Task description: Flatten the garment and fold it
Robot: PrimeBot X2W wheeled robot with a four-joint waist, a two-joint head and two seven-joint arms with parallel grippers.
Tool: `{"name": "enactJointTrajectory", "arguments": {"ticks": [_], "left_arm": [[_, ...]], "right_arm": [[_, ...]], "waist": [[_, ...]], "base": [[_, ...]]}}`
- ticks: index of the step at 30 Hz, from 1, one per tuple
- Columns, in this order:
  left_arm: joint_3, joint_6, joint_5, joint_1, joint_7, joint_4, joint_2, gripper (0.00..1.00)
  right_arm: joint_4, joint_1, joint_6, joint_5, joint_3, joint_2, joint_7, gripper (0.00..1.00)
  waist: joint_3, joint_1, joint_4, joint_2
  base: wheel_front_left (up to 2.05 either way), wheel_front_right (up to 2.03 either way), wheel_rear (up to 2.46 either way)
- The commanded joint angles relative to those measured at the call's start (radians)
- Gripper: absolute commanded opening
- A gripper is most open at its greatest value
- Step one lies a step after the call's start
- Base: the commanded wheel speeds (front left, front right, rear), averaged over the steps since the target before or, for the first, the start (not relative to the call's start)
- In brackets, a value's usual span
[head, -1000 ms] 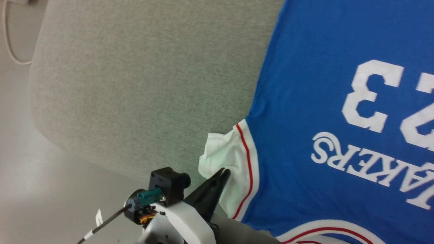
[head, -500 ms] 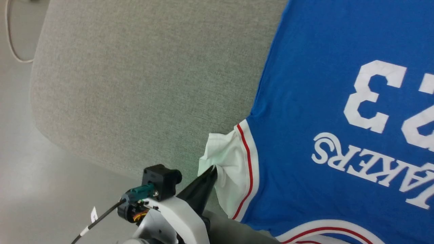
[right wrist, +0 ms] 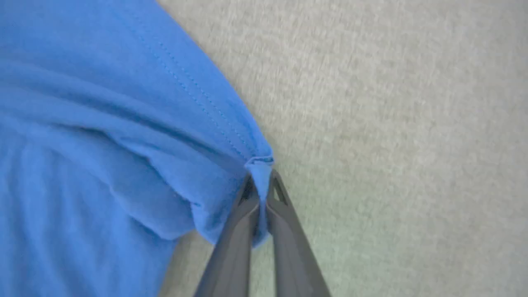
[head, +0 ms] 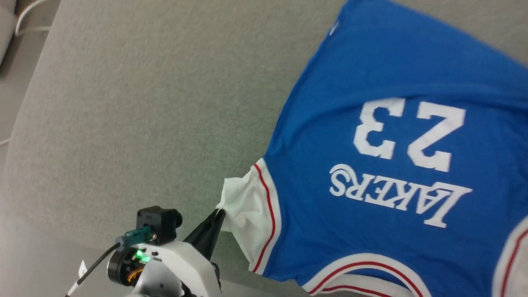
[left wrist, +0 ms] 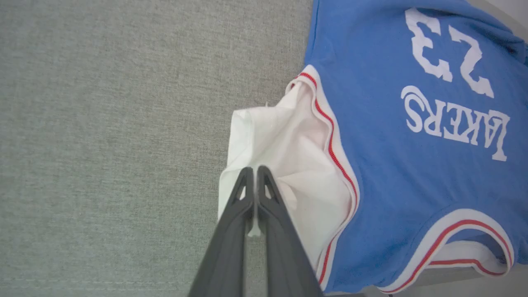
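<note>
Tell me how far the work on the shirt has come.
Done: the shirt lies print-up, mostly spread on the grey surface. In hand: the left gripper is shut on the white sleeve, the right gripper on a blue edge. Left: the sleeve and that edge are bunched, and no fold is made.

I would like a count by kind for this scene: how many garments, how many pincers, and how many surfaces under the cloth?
Blue garment: 1
Pincers: 2 (left pincer and right pincer, both shut on the garment)
Grey fabric surface: 1
Total: 4
</note>
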Motion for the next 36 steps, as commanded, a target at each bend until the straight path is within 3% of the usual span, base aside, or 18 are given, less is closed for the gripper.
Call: {"name": "enactJointTrajectory", "arguments": {"ticks": [1, 6, 11, 16, 27, 28, 29, 36], "left_arm": [[0.01, 0.012, -0.015, 0.019, -0.006, 0.008, 0.005, 0.0], [0.043, 0.034, -0.032, 0.067, -0.023, 0.024, 0.023, 0.0], [0.067, 0.048, -0.042, 0.097, -0.049, 0.03, 0.026, 0.0], [0.078, 0.056, -0.042, 0.115, -0.076, 0.034, 0.024, 0.0], [0.074, 0.052, -0.036, 0.105, -0.11, 0.048, 0.007, 0.0], [0.072, 0.05, -0.035, 0.102, -0.111, 0.049, 0.005, 0.0], [0.069, 0.049, -0.034, 0.098, -0.111, 0.049, 0.004, 0.0], [0.039, 0.04, -0.018, 0.068, -0.102, 0.039, -0.008, 0.0]], "right_arm": [[0.003, 0.077, -0.001, 0.007, 0.0, 0.005, 0.001, 0.0], [-0.118, 0.257, -0.001, 0.03, -0.05, 0.006, 0.012, 0.0], [-0.249, 0.434, -0.001, 0.02, -0.166, 0.027, 0.063, 0.0], [-0.389, 0.608, -0.001, -0.025, -0.282, 0.091, 0.152, 0.0], [-0.517, 0.773, -0.001, -0.111, -0.396, 0.218, 0.225, 0.0], [-0.525, 0.767, -0.001, -0.116, -0.405, 0.228, 0.219, 0.96], [-0.534, 0.759, -0.001, -0.116, -0.411, 0.238, 0.217, 1.0], [-0.62, 0.652, -0.001, -0.106, -0.371, 0.211, 0.224, 1.0]], "waist": [[-0.158, 0.0001, -0.141, 0.0], [-0.228, 0.0001, -0.201, 0.0], [-0.27, 0.0001, -0.234, 0.0], [-0.289, 0.0001, -0.248, 0.0], [-0.281, 0.0001, -0.229, 0.0], [-0.278, 0.0001, -0.225, 0.0], [-0.275, 0.0001, -0.22, 0.0], [-0.24, 0.0001, -0.175, 0.0]], "base": [[0.0, 0.0, 0.0], [0.0, 0.0, 0.0], [0.0, 0.0, 0.0], [0.0, 0.0, 0.0], [0.0, 0.0, 0.0], [0.0, 0.0, 0.0], [0.0, 0.0, 0.0], [0.0, 0.0, 0.0]]}}
